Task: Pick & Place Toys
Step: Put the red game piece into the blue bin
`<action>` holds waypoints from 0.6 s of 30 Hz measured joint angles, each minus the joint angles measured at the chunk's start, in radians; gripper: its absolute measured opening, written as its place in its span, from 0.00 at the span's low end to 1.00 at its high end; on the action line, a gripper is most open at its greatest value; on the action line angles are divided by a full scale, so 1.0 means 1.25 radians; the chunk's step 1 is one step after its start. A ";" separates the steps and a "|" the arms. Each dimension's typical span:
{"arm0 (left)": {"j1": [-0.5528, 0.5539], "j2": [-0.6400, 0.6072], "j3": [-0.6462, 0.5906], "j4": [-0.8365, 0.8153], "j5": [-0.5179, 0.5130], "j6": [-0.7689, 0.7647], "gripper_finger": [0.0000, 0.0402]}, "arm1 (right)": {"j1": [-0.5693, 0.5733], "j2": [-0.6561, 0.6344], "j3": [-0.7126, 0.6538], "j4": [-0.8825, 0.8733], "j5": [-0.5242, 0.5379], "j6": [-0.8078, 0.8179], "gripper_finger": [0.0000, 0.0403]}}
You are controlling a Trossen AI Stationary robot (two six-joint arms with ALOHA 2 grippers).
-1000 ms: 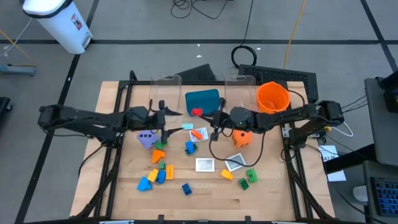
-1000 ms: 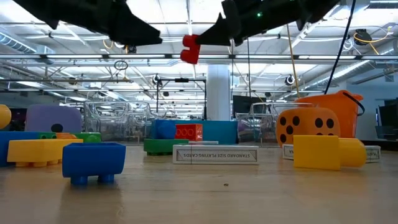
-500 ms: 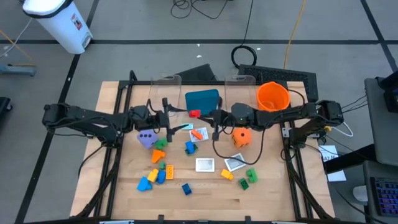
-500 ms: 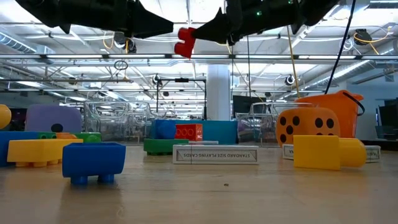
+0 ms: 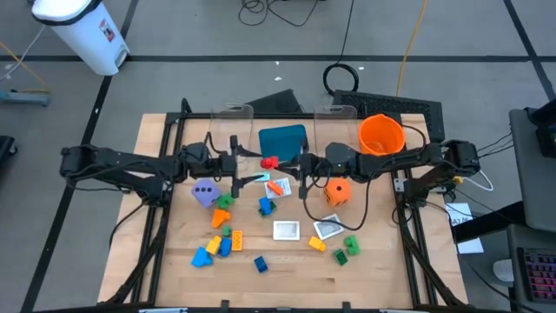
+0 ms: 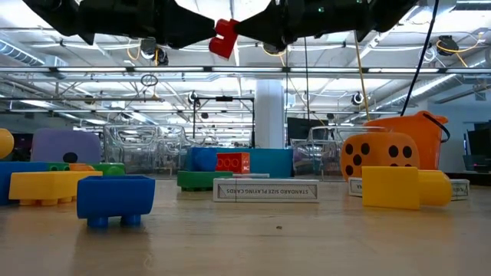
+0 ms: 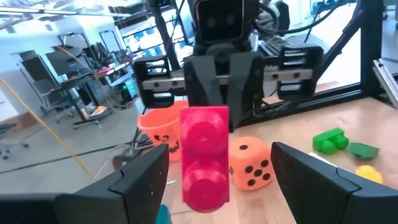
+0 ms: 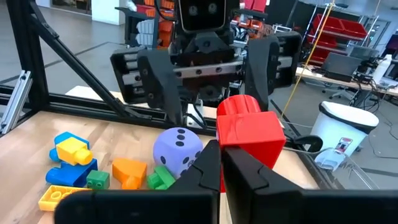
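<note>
A red brick [image 5: 269,162] is held high above the counter [image 5: 287,278], clamped at one end between the closed fingers of the right gripper [image 5: 297,163]. It is presented lengthwise toward the left gripper [image 5: 241,165], whose fingers are spread wide on either side of the brick's free end without touching it, as the left wrist view shows [image 7: 204,163]. The arrangement reads as a mid-air handover: the brick is gripped by its end so that the studded half is left free for the other arm to take, and it is raised well clear of the scattered toys so that neither arm is fouled by them.

In the low view the brick [image 6: 224,38] hangs near the top of the picture, between the two dark arms, with much free air beneath it. Directly below and around, the counter is crowded: a purple die [image 5: 205,193] lies just beside the left arm, an orange die [image 5: 337,192] lies under the right arm, and picture cards [image 5: 287,229] and blue, yellow and green bricks are spread toward the near edge. The teal tray [image 5: 283,139] sits just behind the meeting point, between two clear bins, and the orange bowl [image 5: 380,134] stands at the far right corner.

Open room is judged to lie upward and toward the back, while any descent in the middle would meet loose toys. The frame rails along both sides limit sideways swing.
</note>
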 joint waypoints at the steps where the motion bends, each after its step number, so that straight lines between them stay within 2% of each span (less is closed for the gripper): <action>1: 0.000 0.004 0.000 0.001 0.000 -0.001 0.72 | 0.000 0.000 0.000 0.003 0.000 0.000 0.00; 13: 0.012 0.081 0.002 0.109 -0.011 -0.007 0.72 | 0.001 0.000 0.000 0.017 -0.001 0.006 0.00; 18: 0.024 0.119 0.037 0.102 -0.006 -0.022 0.72 | 0.001 0.000 0.000 0.018 -0.003 0.006 0.00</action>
